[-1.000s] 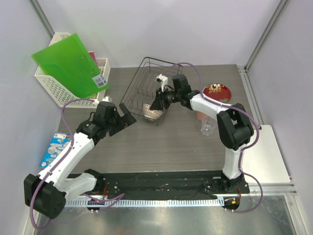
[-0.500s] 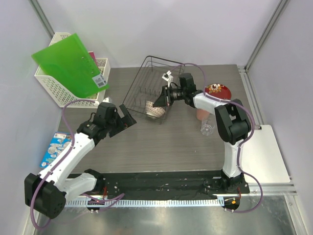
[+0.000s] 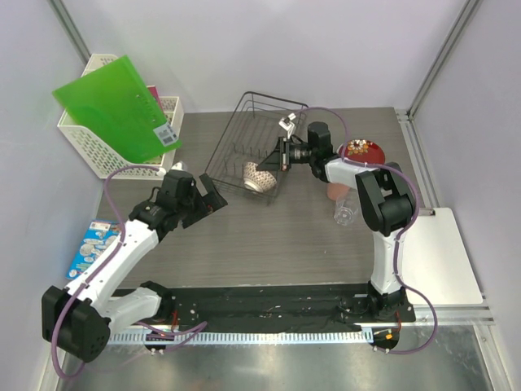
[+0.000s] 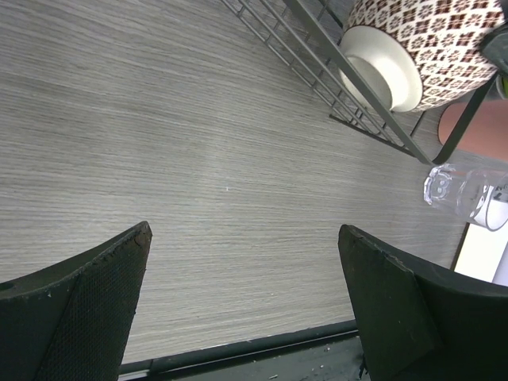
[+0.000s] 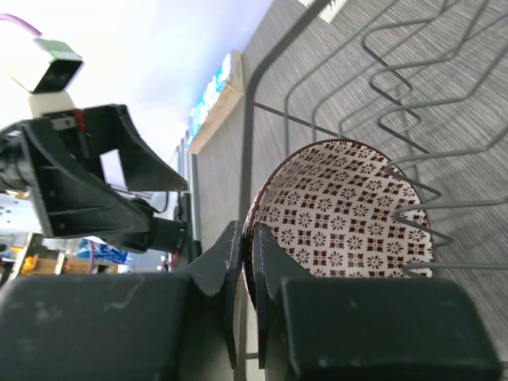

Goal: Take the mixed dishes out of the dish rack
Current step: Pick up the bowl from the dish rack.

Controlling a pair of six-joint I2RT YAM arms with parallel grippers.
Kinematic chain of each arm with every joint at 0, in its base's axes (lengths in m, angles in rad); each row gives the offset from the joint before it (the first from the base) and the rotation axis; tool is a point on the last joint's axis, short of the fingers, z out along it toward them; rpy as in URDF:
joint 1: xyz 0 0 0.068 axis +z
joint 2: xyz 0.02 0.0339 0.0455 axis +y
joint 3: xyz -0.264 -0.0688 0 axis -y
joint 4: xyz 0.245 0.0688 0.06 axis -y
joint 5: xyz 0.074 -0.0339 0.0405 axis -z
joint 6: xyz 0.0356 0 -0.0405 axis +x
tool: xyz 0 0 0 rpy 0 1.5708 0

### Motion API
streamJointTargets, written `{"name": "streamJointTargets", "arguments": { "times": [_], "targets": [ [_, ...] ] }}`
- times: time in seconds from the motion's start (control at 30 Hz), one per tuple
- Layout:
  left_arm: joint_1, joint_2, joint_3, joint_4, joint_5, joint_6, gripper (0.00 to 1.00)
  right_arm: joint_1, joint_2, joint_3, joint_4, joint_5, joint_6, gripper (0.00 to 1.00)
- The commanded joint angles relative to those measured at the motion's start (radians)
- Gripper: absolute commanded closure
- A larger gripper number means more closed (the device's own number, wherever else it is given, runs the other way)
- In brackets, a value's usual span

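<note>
The black wire dish rack (image 3: 244, 134) stands at the back middle of the table. A white bowl with a reddish pattern (image 3: 259, 177) is tipped on edge at the rack's near corner. My right gripper (image 3: 279, 156) is shut on the bowl's rim. In the right wrist view the fingers pinch the rim (image 5: 247, 234), one inside and one outside the bowl (image 5: 341, 210), with rack wires (image 5: 397, 103) around it. My left gripper (image 3: 213, 199) hangs open over bare table left of the rack. Its fingertips (image 4: 143, 234) are wide apart, with the bowl (image 4: 397, 48) ahead.
A red patterned plate (image 3: 362, 152), a pink cup (image 3: 334, 192) and a clear cup (image 3: 346, 212) sit right of the rack. A white lattice basket (image 3: 98, 142) with a green folder (image 3: 118, 106) stands at the back left. A white board (image 3: 444, 261) lies at the right edge.
My right gripper has closed onto the bowl's rim and drawn back toward the right. The bowl is still tipped up on edge. The left arm has not moved.
</note>
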Motion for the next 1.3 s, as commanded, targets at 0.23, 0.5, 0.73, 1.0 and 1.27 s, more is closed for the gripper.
{"name": "streamJointTargets", "arguments": {
  "times": [0.23, 0.5, 0.73, 1.0, 1.27],
  "targets": [
    [0.002, -0.003, 0.01, 0.03, 0.01, 0.014, 0.0, -0.009, -0.054, 0.003, 0.302, -0.025, 0.2, 0.99],
    [0.002, -0.005, 0.012, 0.03, 0.01, 0.014, 0.0, 0.012, -0.201, 0.059, -0.108, 0.137, -0.16, 0.99],
    [0.003, -0.005, 0.015, 0.036, 0.014, 0.01, 0.0, 0.034, -0.279, 0.101, -0.264, 0.204, -0.263, 0.99],
    [0.003, -0.015, 0.006, 0.035, 0.01, 0.01, 0.0, 0.041, -0.305, 0.109, -0.275, 0.233, -0.274, 0.99],
    [0.003, -0.003, 0.033, 0.024, -0.001, 0.024, 0.0, 0.194, -0.432, 0.17, -0.607, 0.593, -0.631, 0.99]
  ]
}}
